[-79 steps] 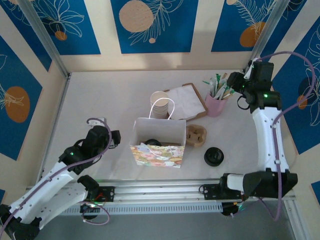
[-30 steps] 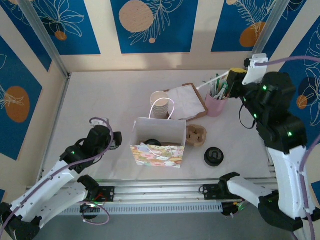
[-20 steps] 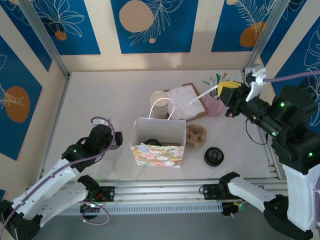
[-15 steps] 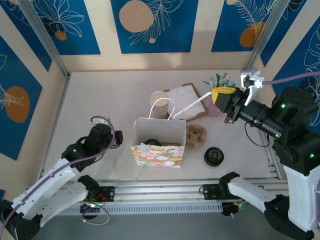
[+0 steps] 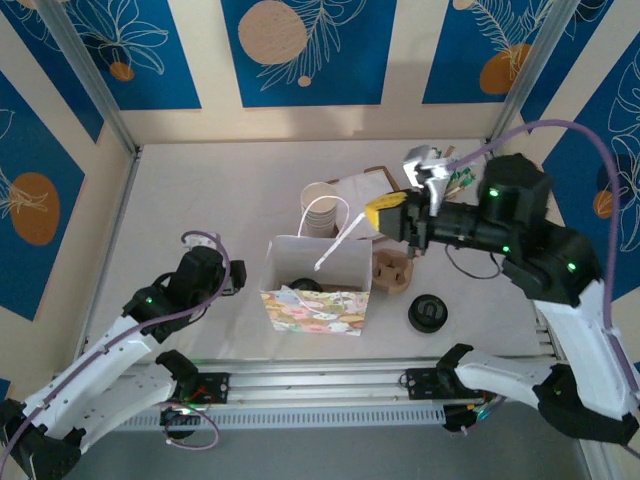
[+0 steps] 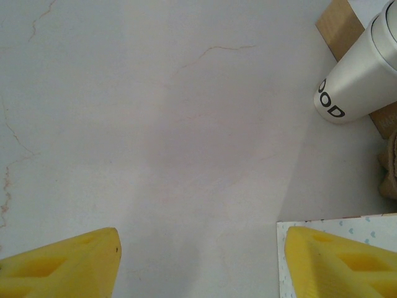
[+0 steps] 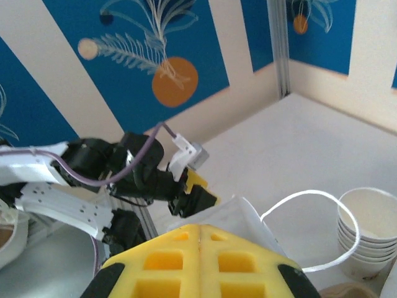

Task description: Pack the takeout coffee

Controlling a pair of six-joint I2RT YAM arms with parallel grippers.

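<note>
A loose black lid lies on the table right of the patterned paper bag (image 5: 318, 285). Another black lid (image 5: 303, 287) shows inside the bag. My right gripper (image 5: 385, 212) hovers above the bag's back right corner, shut on a white straw (image 5: 340, 243) that slants down into the bag's mouth. In the right wrist view its fingers (image 7: 200, 261) are pressed together over the bag (image 7: 248, 217). My left gripper (image 5: 232, 278) stands open just left of the bag, its fingertips (image 6: 62, 267) wide apart over bare table.
A cardboard carrier (image 5: 392, 271) lies right of the bag. A stack of cream cups (image 5: 320, 208) and a wooden tray of napkins (image 5: 362, 190) sit behind it. The bag's white handle (image 7: 310, 198) loops up near the cups (image 7: 369, 230). Blue patterned walls enclose the table.
My right arm swung left from the pink cup at the back right to above the bag, carrying the white straw; its tip now reaches the bag's mouth. The left arm stayed put.
</note>
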